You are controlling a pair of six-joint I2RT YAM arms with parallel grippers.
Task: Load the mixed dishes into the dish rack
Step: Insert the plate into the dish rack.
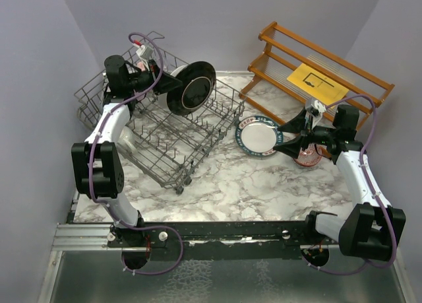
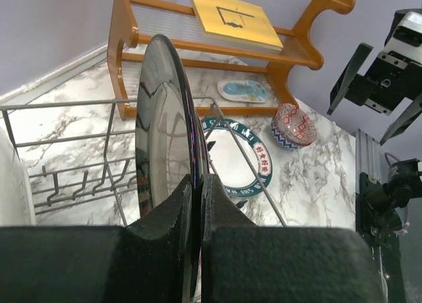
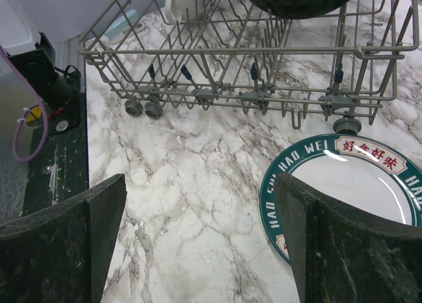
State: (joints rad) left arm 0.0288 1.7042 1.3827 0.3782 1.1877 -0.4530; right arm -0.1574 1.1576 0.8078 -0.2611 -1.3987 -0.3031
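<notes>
My left gripper (image 1: pixel 175 85) is shut on the rim of a black-rimmed plate (image 1: pixel 192 88), held upright on edge above the grey wire dish rack (image 1: pixel 165 134). In the left wrist view the plate (image 2: pixel 165 118) shows edge-on, pinched between the closed fingers (image 2: pixel 217 204). A teal-rimmed white plate with red characters (image 1: pixel 258 136) lies flat on the marble just right of the rack. My right gripper (image 1: pixel 282 138) hovers open at that plate's right edge; in the right wrist view the plate (image 3: pixel 349 184) lies beside the right finger (image 3: pixel 323 237), with nothing between the jaws. A red patterned bowl (image 1: pixel 308 158) sits under the right arm.
An orange-brown wooden shelf (image 1: pixel 310 59) with a yellow paper sheet (image 1: pixel 316 83) stands at the back right. A small blue patterned dish (image 2: pixel 244 90) lies under it. A white mug (image 3: pixel 178 2) stands inside the rack. The rack's small wheels (image 3: pixel 142 109) rest on the marble.
</notes>
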